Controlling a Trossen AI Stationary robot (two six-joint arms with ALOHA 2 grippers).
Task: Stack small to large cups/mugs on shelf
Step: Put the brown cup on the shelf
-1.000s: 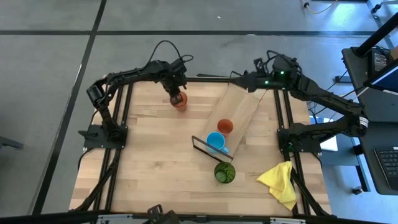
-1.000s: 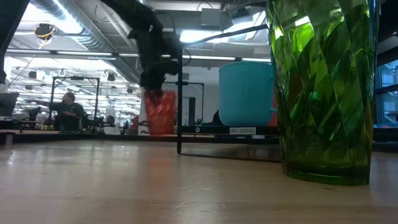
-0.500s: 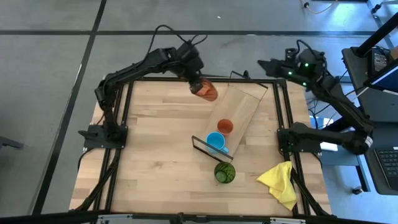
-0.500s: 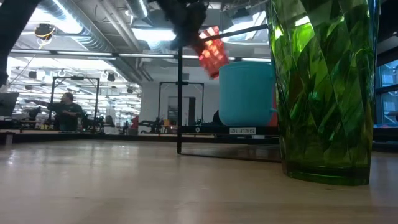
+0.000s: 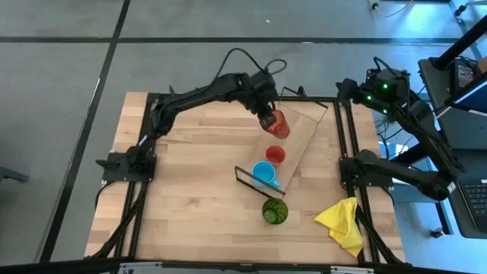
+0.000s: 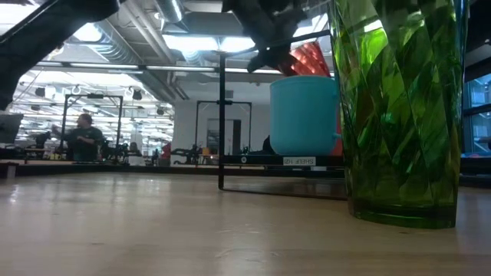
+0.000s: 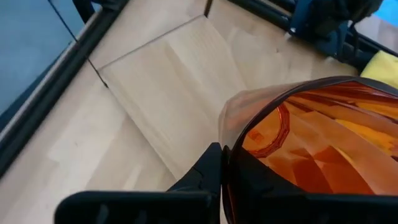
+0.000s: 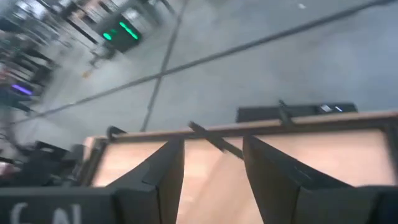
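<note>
The left pincer point(image 5: 271, 118) is grasping the orange-red tumbler point(image 5: 277, 123), holding it tilted in the air above the far half of the shelf point(image 5: 300, 129). In the left wrist view a dark finger is clamping the tumbler's point(image 7: 317, 149) rim, with the pale plank of the shelf point(image 7: 174, 87) lying beyond it. In the low view the tumbler point(image 6: 308, 57) is showing above the light-blue mug point(image 6: 304, 115), clear of it.

The shelf is lying diagonally on the worktop point(image 5: 190, 190). The small red-orange cup point(image 5: 275, 155) is standing on the shelf, near its middle, just below the tumbler as the high view shows it. The light-blue mug point(image 5: 264, 173) is standing at the near end of the shelf, beside the black wire frame point(image 5: 259, 183). The green tumbler point(image 5: 275, 211) is standing on the worktop just off the near end of the shelf, not on it. A yellow cloth point(image 5: 342, 223) is lying on the worktop to the right of the green tumbler, well apart from the shelf.

The right pincer point(image 5: 342, 85) is waiting beyond the far right corner of the shelf, off the worktop's edge; in the right wrist view its fingers point(image 8: 165, 171) are standing spread, grasping nothing.

A person point(image 6: 83, 136) is standing far back in the room.
</note>
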